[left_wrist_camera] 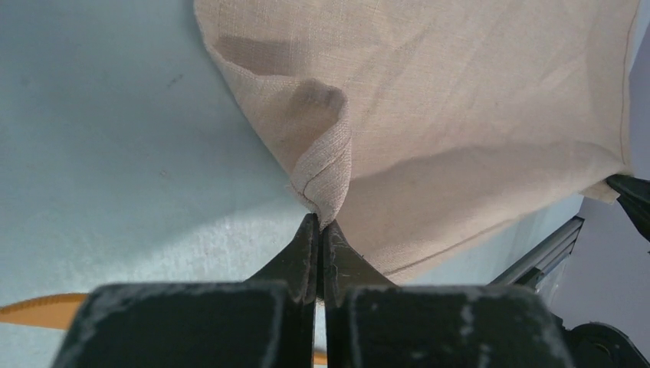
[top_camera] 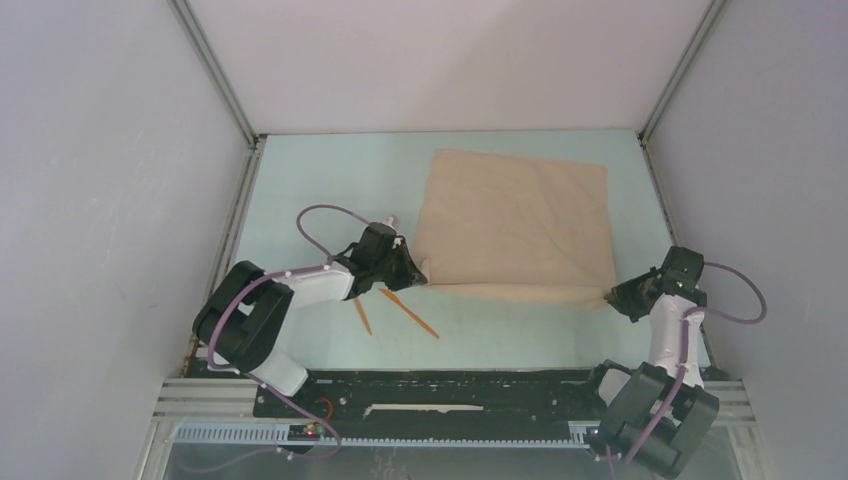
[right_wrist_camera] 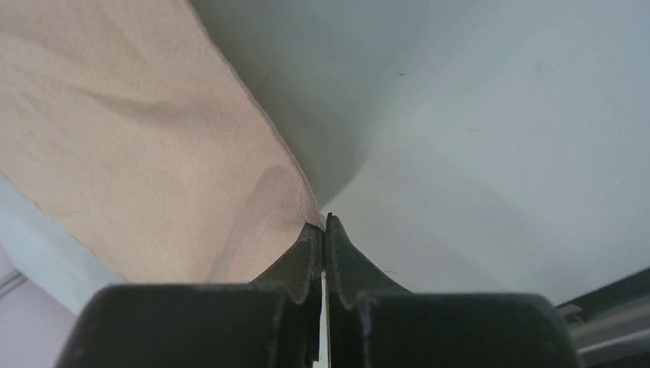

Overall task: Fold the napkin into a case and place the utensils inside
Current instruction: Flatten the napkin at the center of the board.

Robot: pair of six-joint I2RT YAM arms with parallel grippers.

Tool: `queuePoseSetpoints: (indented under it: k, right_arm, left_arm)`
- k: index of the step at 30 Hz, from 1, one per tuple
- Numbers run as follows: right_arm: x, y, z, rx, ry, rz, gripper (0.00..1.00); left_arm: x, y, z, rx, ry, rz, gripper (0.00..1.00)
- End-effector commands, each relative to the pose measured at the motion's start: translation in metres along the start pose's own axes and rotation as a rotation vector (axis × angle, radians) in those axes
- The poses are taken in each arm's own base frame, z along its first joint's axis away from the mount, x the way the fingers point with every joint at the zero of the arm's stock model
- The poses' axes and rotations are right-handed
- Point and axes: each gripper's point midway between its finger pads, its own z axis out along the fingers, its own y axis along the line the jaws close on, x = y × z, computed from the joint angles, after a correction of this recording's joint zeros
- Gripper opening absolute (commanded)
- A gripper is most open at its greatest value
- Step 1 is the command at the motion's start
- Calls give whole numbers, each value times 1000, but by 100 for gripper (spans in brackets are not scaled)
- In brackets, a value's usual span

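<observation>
The beige napkin lies spread on the pale green table, its near edge lifted off the surface. My left gripper is shut on the napkin's near-left corner, which bunches up at the fingertips. At the other end my right gripper is shut on the near-right corner. The cloth sags between the two grips. Two orange utensils lie on the table just under the left gripper, one short in view and the other slanting right; an orange piece shows at the left wrist view's edge. No case is formed.
White walls enclose the table on three sides, with metal frame posts at the back corners. A black rail runs along the near edge between the arm bases. Bare green table lies left of the napkin.
</observation>
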Motion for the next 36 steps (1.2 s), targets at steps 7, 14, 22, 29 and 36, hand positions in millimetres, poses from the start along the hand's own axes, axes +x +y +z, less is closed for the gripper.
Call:
queuePoseSetpoints:
  k: [7,14,22,29,36]
  right_arm:
    - [-10,-29,-3,149,-43,114,0]
    - [-3,-31,-4,166,-16,139,0]
    - [-2,-26,-5,136,-6,116,0]
    - [15,0,-11,-11,94,53,0]
    - [9,79,-77,-428,51,-156,0]
  left_arm:
    - [16,-16,-2,13,12,28,0]
    - [15,-15,-14,13,-23,9,0]
    - [18,-12,-23,15,-42,-74,4]
    - [9,-24,-27,46,-67,-74,0]
    - [-36,-57,-84,90,-262,42,0]
